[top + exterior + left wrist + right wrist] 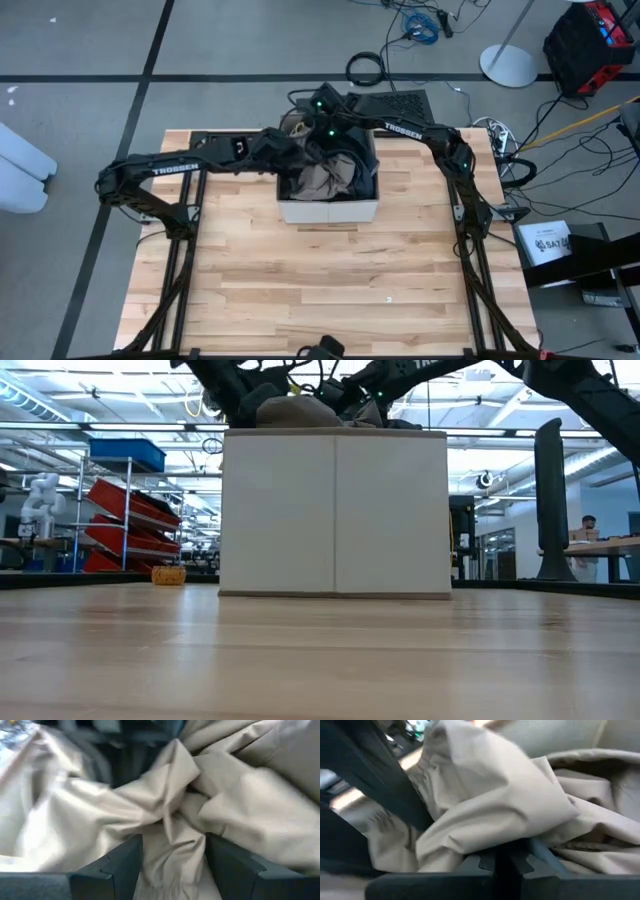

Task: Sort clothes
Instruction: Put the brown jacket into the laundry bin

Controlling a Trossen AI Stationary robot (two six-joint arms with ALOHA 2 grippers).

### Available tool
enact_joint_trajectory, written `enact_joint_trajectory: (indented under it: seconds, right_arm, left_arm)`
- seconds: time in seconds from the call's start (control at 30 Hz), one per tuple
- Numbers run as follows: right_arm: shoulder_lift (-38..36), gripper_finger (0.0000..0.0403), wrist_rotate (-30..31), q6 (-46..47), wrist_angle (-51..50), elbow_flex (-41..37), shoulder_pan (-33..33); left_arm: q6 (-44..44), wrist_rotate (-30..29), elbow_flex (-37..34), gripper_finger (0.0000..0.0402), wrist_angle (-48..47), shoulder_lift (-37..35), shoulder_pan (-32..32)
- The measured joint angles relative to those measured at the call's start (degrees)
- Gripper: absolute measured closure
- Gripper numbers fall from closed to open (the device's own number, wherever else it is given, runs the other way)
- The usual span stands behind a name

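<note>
A white square box [330, 212] stands at the table's far middle, and in the low view its front wall [335, 510] hides what lies inside. A tan-brown garment [325, 180] lies crumpled in the box and bulges over its rim [300, 410]. Both arms reach into the box from the left and right sides. My left gripper [172, 870] is open over the garment's left part, with a fold of tan cloth [172, 850] running between its fingers. My right gripper [502, 865] is shut on the tan garment [495, 805]. My left gripper stands open with a bunched strip of the tan cloth [170, 835] between its two fingers; whether the fingers touch it I cannot tell. My right gripper pinches a bunched fold of the tan garment [490, 845] between its shut fingers, slanting down into the box. The cloth billows slack over the fingertips; one layer or several, I cannot tell.
A dark mesh panel [390, 103] and cables [365, 68] lie just behind the box. The wooden table top [330, 290] stretches bare toward the near edge. Beyond the table the low view shows shelves [130, 520] and a person [590, 525] far off.
</note>
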Motion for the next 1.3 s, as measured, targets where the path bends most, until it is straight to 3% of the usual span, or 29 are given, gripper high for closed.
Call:
enact_joint_trajectory:
  seconds: [0.2, 0.47, 0.6, 0.87, 0.93, 1.1, 1.3]
  right_arm:
    - [0.00, 0.0403, 3.09, -1.06, -3.46, 0.07, -0.05]
    - [-0.02, 0.0403, 3.03, -0.43, -6.24, -4.29, -1.39]
    - [-0.20, 0.0403, 4.58, 1.28, -0.44, -10.38, -1.34]
    - [-0.28, 0.0403, 16.19, 8.74, 12.01, -18.06, 0.80]
    - [-0.35, 0.0403, 17.14, 11.10, 13.53, -19.53, 0.74]
    - [-0.35, 0.0403, 17.60, 14.32, 13.98, -20.38, 0.46]
    - [-0.68, 0.0403, 18.67, 17.39, 15.82, -20.17, 1.80]
  left_arm:
    - [3.26, -5.05, 3.83, 0.0178, -3.06, -2.00, -0.04]
    - [6.67, -10.75, 3.77, 0.0178, -4.44, -13.86, 0.01]
    - [5.05, -8.38, 1.86, 0.0178, -4.35, -20.00, 0.04]
    - [3.18, -7.36, -4.15, 0.0178, -1.99, -23.85, 0.00]
    - [2.26, -5.25, -6.50, 0.0178, 1.48, -23.89, -0.11]
    - [0.49, 9.54, -15.21, 0.0178, 20.67, -23.35, -1.88]
    - [-3.91, 2.72, -23.70, 0.0178, 48.28, -16.63, -3.34]
